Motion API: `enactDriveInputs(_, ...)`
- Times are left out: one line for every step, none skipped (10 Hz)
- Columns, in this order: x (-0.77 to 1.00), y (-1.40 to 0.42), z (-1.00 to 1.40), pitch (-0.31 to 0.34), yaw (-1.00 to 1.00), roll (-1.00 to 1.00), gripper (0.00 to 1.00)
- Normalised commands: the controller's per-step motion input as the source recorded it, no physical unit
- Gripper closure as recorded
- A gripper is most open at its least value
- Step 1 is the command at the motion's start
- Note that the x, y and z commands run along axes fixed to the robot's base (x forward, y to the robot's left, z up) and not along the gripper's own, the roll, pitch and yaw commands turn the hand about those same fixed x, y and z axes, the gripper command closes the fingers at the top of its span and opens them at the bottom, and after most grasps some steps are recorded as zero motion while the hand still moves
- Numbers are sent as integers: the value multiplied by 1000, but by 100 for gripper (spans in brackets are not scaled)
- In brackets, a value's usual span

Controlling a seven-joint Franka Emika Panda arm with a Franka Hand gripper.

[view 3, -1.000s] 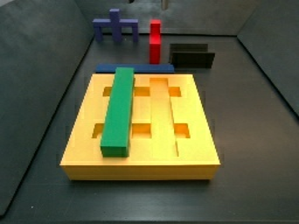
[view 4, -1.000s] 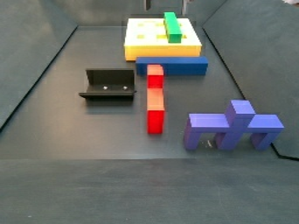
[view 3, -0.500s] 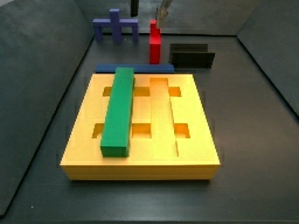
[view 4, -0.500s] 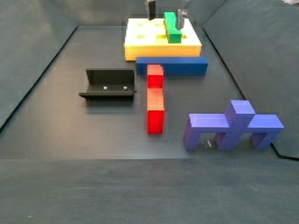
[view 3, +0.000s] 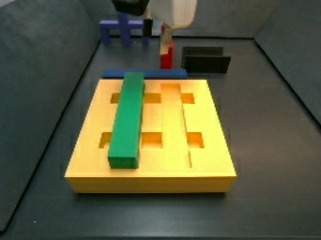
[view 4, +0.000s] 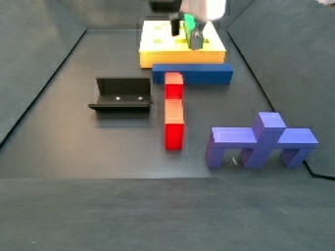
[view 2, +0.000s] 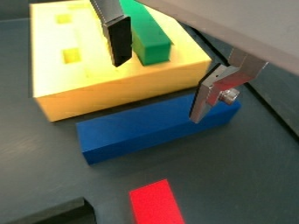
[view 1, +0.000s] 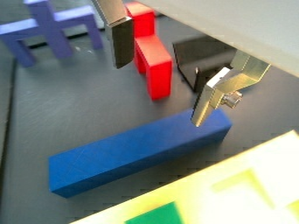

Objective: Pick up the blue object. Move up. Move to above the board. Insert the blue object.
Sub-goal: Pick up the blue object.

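Currently our board (view 2: 117, 79) fills part of the scene, the blue object (view 2: 152, 131) lying just short of its edge, and our gripper (view 2: 163, 63) hangs released above them — descending, a finger could strike the board.

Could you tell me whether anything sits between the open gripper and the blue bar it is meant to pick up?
Nothing visible does. In both wrist views the gripper hangs open above the blue object, which lies on the floor just short of the board, fingers empty, with clear space below them.
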Motion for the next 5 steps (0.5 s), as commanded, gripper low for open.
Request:
enactDriveInputs(-209,-43,-523,140,-723,-27,0)
enactDriveInputs(-217,-34,-497,144,-723,-21,0)
enactDriveInputs(-286,-14,-469,140,-674,-31,0)
enactDriveInputs(-294,-17,-374,141,-651,-41,0)
enactDriveInputs(-303,0,-257,124,-686,-17,0)
